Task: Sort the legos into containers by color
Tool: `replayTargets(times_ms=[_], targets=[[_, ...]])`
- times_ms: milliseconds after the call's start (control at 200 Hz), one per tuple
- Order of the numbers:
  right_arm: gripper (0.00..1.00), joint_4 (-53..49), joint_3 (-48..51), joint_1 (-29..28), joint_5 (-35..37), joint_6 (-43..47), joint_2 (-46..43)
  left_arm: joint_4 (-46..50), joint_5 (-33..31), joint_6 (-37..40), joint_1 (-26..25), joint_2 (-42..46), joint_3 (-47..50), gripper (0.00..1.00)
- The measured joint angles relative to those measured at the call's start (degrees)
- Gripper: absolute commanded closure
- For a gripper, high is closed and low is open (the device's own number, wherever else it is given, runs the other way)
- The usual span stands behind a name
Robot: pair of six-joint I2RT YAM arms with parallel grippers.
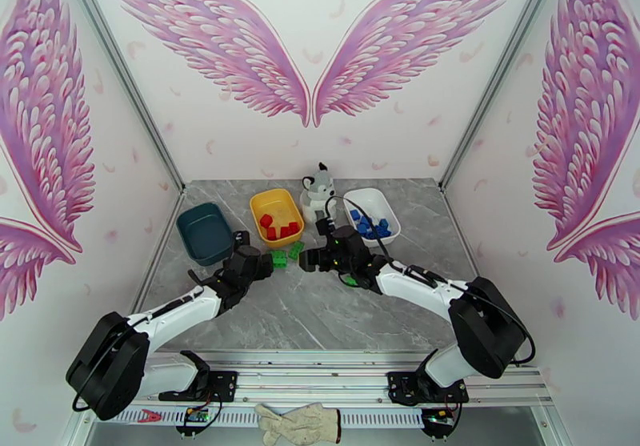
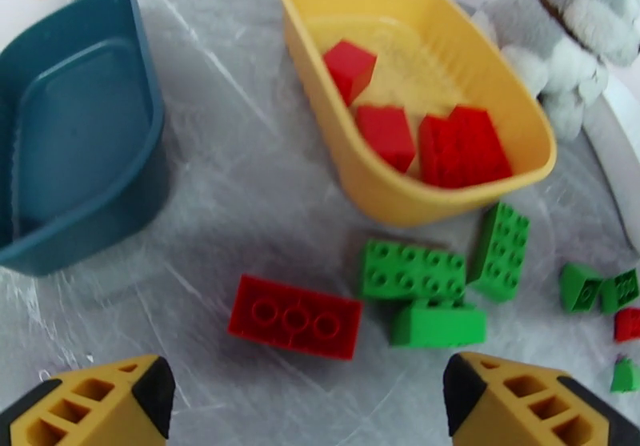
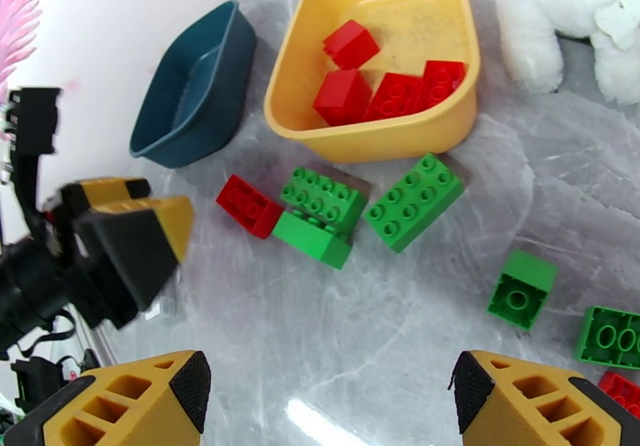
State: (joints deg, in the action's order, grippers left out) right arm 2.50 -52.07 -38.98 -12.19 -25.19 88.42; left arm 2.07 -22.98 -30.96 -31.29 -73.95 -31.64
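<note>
A long red lego point(image 2: 294, 316) lies flat on the table just ahead of my open left gripper point(image 2: 308, 395), whose jaws hold nothing. Beside it sit three green legos point(image 2: 412, 270), with smaller green ones point(image 2: 596, 287) further right. My right gripper point(image 3: 332, 383) is open too, hovering short of the same green cluster point(image 3: 324, 195) and a small green lego point(image 3: 522, 288). From above, both grippers face each other across the green legos point(image 1: 284, 255). The yellow tub point(image 1: 266, 199) holds red legos, the white tub point(image 1: 370, 196) blue ones, and the teal tub point(image 1: 205, 233) nothing.
A plush husky point(image 1: 318, 187) sits between the yellow and white tubs. The left gripper's fingers point(image 3: 136, 239) stand just short of the red lego. A work glove point(image 1: 300, 422) lies on the rail at the near edge. Walls close off the table's sides.
</note>
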Motion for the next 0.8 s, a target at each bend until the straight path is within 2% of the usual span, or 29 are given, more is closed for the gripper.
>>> replayTargets(times_ms=[415, 805], targets=[[0.12, -0.85, -1.49, -1.31, 1.36, 1.27, 0.07, -2.69, 2.62, -1.42, 0.81, -7.93, 1.38, 0.01], [0.12, -1.51, -1.51, -1.31, 2.29, 1.29, 0.07, -3.23, 3.91, -0.28, 4.92, -15.82, -3.48, 0.10]])
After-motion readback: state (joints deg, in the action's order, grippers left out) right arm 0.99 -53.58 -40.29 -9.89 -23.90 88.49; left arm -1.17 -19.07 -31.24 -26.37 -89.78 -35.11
